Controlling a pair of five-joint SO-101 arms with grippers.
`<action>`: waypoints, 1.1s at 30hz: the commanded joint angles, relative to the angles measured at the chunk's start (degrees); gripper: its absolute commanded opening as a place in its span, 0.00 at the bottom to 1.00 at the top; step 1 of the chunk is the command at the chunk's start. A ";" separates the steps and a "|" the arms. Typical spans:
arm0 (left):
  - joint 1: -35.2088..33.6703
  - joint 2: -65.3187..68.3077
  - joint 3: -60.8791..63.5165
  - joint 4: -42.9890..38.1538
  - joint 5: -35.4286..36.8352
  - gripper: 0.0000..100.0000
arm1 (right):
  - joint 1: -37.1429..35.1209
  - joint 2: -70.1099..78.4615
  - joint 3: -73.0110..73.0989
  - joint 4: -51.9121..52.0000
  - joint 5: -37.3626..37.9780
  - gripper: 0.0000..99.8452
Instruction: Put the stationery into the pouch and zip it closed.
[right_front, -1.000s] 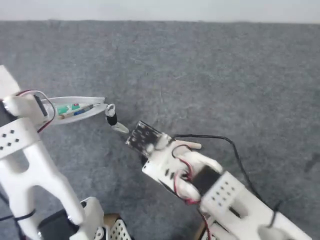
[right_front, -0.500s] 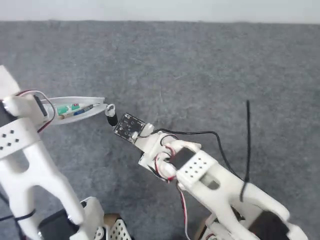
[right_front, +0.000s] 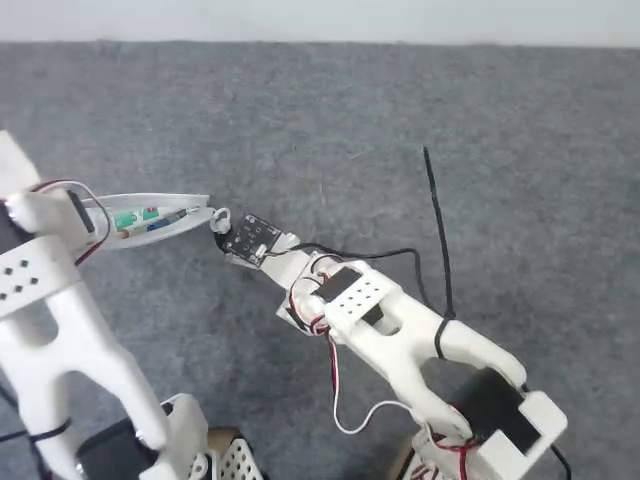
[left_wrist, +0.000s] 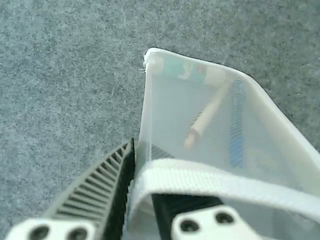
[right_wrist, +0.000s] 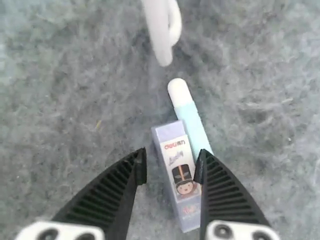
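High view: the pouch (right_front: 150, 217) is held up above the table at the left, with my right claw (right_front: 226, 238) just beside its zip end. Left wrist view: my left claw (left_wrist: 144, 162) is clenched on the pouch. Right wrist view: my right claw is released, jaws astride the eraser (right_wrist: 178, 182).

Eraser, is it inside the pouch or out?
Out. The eraser lies on the grey carpet between the right gripper's open jaws, beside a pale blue stick, apart from the pouch.
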 joint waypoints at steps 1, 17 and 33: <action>-0.44 -0.88 -0.92 -1.85 0.70 0.01 | 0.57 -0.13 -3.16 -0.92 1.41 0.15; -1.93 -0.88 -0.92 -1.85 0.70 0.01 | -1.27 5.67 -4.84 3.03 1.41 0.15; -1.93 -0.88 -0.92 -1.67 0.62 0.01 | -0.92 3.56 -7.30 9.98 1.41 0.01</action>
